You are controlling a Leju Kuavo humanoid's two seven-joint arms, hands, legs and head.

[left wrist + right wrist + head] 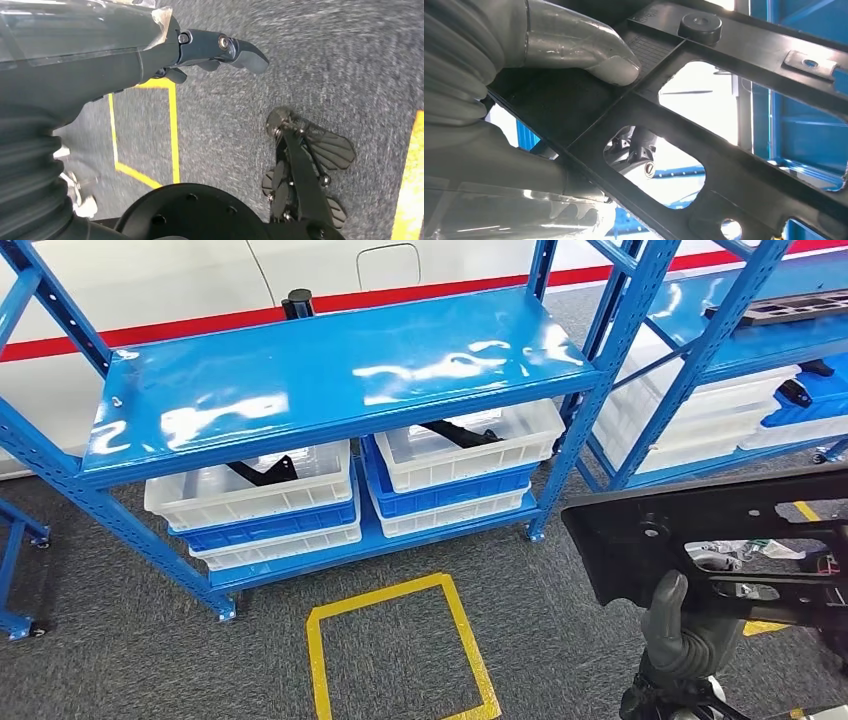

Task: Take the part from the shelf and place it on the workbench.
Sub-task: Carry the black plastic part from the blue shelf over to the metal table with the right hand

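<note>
Your right hand (pixel 683 632) grips the black frame-like part (pixel 720 530), thumb (pixel 589 50) pressed flat on its top face, holding it clear of the blue shelf (pixel 330 370) above the grey carpet (pixel 140 660). Your left hand (pixel 220 50) hangs over the floor holding nothing, fingers partly curled, near a yellow floor outline (pixel 172 130).

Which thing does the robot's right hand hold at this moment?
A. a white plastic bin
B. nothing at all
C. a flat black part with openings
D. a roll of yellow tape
C: the right hand grips the black part, its thumb pressed on it.
</note>
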